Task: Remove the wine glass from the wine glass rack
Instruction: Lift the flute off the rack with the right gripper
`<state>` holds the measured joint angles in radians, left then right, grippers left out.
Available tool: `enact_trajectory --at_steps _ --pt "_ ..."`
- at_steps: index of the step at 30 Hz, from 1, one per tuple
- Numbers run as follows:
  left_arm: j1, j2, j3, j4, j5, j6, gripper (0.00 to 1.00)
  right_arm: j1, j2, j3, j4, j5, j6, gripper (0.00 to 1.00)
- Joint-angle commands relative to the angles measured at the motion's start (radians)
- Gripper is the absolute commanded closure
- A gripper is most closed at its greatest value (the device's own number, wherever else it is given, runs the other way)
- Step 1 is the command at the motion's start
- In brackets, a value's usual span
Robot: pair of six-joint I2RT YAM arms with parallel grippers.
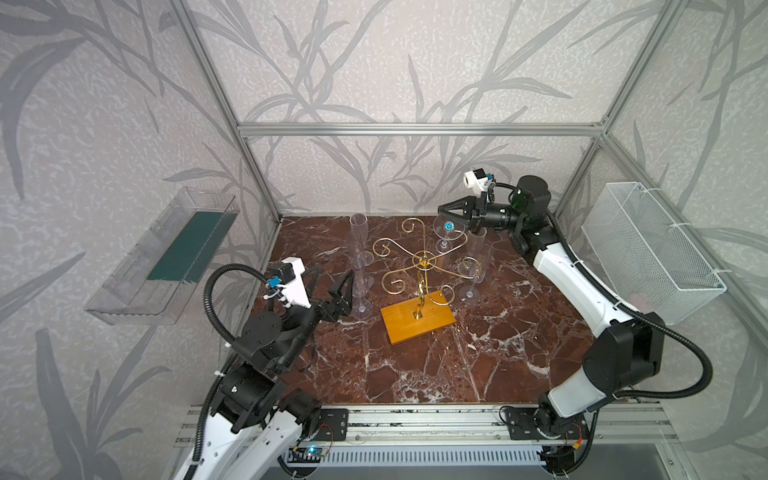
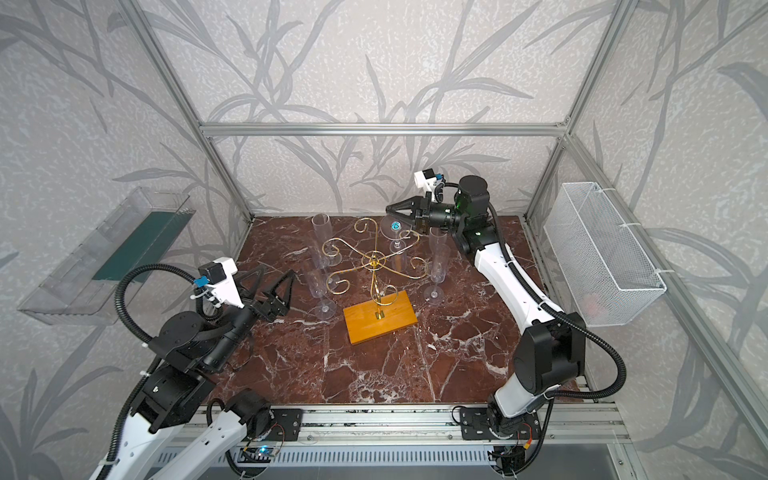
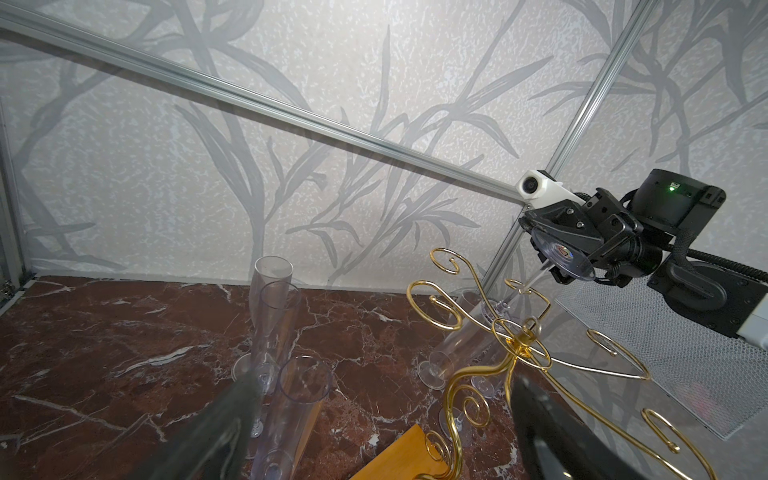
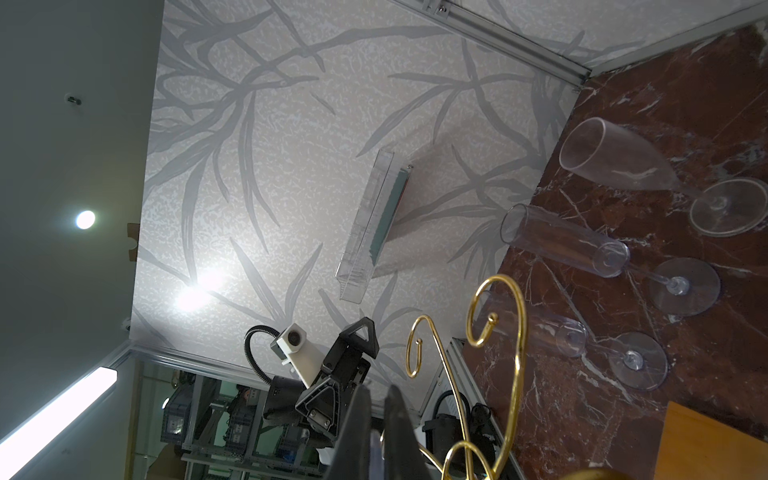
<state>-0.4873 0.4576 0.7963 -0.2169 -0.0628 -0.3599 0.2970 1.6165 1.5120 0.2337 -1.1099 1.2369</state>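
Around rack [image 1: 423, 262], flutes [image 1: 358, 237] (upright), right tool [image 1: 441, 211] pinching wine glass [image 1: 449, 226]

No legible text, brand or number anywhere. Only marking: a round blue sticker [image 1: 449, 226] on the foot of the wine glass [image 1: 456, 232]. It has a pale emblem, too small to read in both top views.

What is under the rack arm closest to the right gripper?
A clear wine glass hangs upside down. Its foot, above an arm of the rack, is pinched by the shut right gripper; its stem drops beside the curl. Its bowl is lost among other clear glasses.
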Motion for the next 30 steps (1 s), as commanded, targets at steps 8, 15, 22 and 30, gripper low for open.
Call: enact_trajectory --at_steps 8,15,22,30 --pt "0.006 -0.016 0.009 -0.007 -0.020 -0.011 0.04 0.002 0.050 0.119 0.053 0.075 -0.072 1.00" --pt "0.007 -0.016 0.012 -0.012 -0.021 -0.011 0.04 0.002 0.054 0.136 0.087 0.110 -0.094 1.00" --pt "0.006 -0.017 0.016 -0.003 -0.009 -0.025 0.04 0.002 0.031 0.136 0.146 0.147 -0.127 1.00" --pt "0.007 -0.008 0.023 0.033 0.028 -0.118 0.04 0.002 -0.010 0.114 0.258 0.165 -0.166 1.00"
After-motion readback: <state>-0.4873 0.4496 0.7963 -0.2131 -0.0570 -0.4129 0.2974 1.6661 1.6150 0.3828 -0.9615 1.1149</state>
